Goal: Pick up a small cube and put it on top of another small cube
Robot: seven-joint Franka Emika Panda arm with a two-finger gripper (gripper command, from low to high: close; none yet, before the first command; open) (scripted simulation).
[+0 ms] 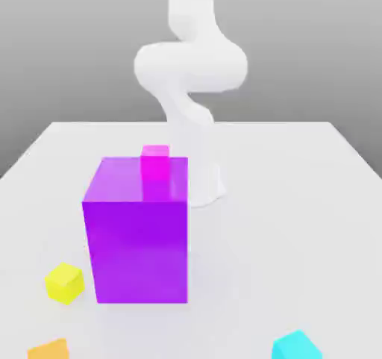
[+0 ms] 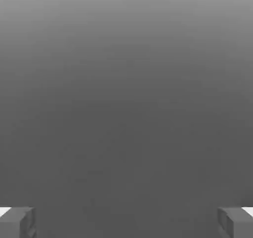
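Task not begun. Small plain orange cube [image 1: 49, 348] lies on the table, well in front of the big opaque purple cube [image 1: 138, 230]; small magenta-pink cube [image 1: 155, 161] sits on top of it. Gripper [image 2: 126, 221] fingers spread wide, holding nothing.

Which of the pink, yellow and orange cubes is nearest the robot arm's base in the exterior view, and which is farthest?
1. pink cube, on top of the purple cube, close to the base.
2. yellow cube, at the purple cube's front corner, exterior view's left.
3. orange cube, frontmost, exterior view's left.
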